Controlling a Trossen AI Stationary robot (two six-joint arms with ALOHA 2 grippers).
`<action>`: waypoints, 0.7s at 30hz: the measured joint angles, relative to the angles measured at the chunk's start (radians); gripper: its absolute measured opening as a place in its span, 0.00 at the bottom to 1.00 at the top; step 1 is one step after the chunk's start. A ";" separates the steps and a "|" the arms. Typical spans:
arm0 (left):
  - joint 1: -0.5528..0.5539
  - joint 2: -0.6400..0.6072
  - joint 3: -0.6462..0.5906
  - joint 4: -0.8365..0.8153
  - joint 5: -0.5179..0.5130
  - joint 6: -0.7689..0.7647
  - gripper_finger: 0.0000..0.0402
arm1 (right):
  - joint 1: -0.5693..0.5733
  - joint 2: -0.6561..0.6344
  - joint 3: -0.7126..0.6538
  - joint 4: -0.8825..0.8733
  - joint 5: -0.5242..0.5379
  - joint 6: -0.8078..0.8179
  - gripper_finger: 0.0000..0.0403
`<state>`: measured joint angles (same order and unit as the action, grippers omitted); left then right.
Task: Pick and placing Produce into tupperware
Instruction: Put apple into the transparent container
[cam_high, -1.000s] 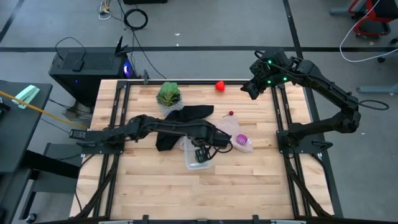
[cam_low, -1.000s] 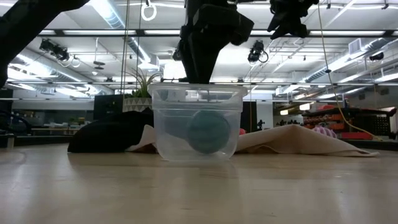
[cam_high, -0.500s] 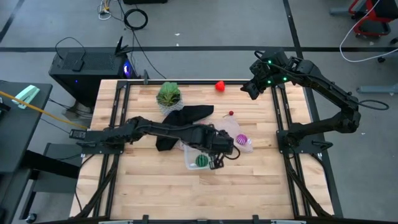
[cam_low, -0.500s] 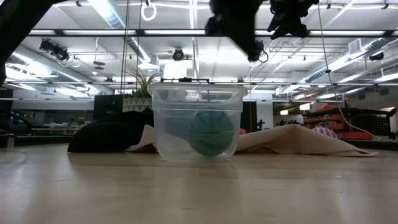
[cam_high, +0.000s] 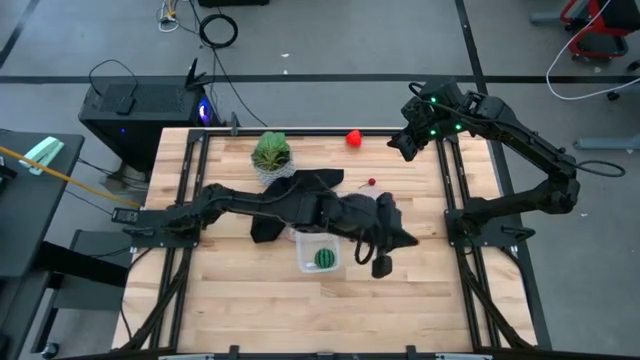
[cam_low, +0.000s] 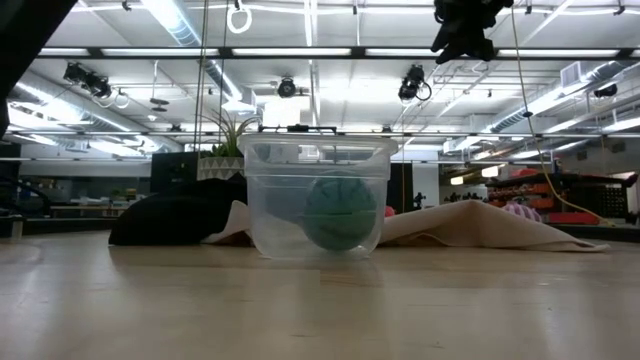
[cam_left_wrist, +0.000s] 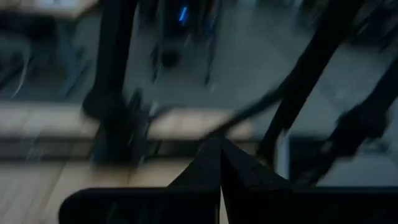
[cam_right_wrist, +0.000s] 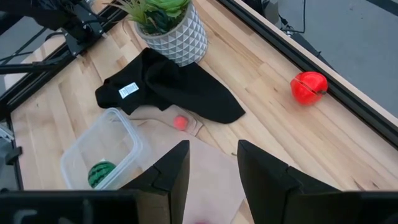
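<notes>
Green melon (cam_high: 323, 258) in tupperware (cam_high: 306, 262); left tool (cam_high: 380, 266) shut, empty.

clear tupperware (cam_high: 319, 252) upright holding green melon (cam_high: 324, 259), red fruit (cam_high: 354, 138) near table's far edge

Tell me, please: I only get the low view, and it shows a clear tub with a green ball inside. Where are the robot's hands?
Observer: From above, the left gripper hangs just right of the tupperware, fingers shut on nothing.
Operator: And the other one?
Observer: The right gripper is over the table's far right corner, fingers apart and empty.
Operator: Is any fruit left outside?
Observer: Yes. A red fruit lies near the far edge, between the potted plant and the right gripper, and a small pinkish fruit sits beside the black cloth. Your green ball is a melon-like fruit.
</notes>
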<state>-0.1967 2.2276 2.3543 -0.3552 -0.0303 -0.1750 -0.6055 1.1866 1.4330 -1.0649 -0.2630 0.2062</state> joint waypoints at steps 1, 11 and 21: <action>0.000 0.000 0.000 0.055 0.018 0.003 0.00 | 0.000 0.000 0.000 0.000 0.000 0.000 0.35; -0.003 0.002 -0.160 0.861 0.087 -0.028 0.00 | 0.000 0.000 0.000 -0.001 0.000 0.008 0.35; 0.043 -0.009 -0.346 1.381 0.138 -0.092 0.00 | 0.000 0.000 0.000 -0.005 0.000 0.037 0.35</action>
<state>-0.1539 2.2191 2.0086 1.0263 0.1078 -0.2668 -0.6056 1.1866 1.4330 -1.0702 -0.2630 0.2429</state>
